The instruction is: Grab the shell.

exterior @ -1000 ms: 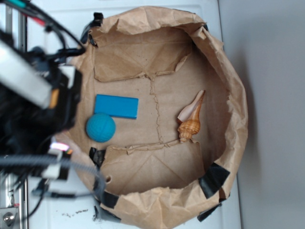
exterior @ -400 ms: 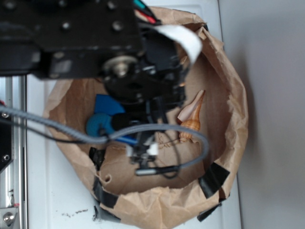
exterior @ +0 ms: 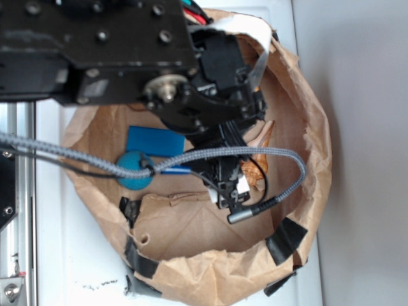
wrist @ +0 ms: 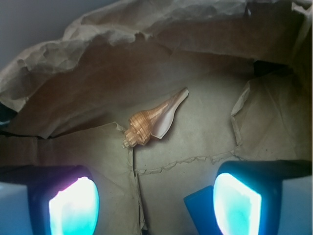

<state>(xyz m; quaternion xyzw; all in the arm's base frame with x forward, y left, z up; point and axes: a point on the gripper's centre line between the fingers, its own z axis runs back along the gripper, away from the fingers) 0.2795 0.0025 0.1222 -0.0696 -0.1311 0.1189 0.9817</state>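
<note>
One shell, one blue ball, one blue block.

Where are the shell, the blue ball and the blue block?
shell (wrist: 149, 123), wrist view, on its ribbed orange middle.
blue ball (exterior: 129, 173), exterior view, on its left half, below the cable.
blue block (exterior: 153, 140), exterior view, on its flat top face.

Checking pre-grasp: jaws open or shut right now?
Open. In the wrist view the gripper shows both jaws wide apart at the bottom corners, with the small orange-tan spiral seashell lying free on brown paper ahead of them.
</note>
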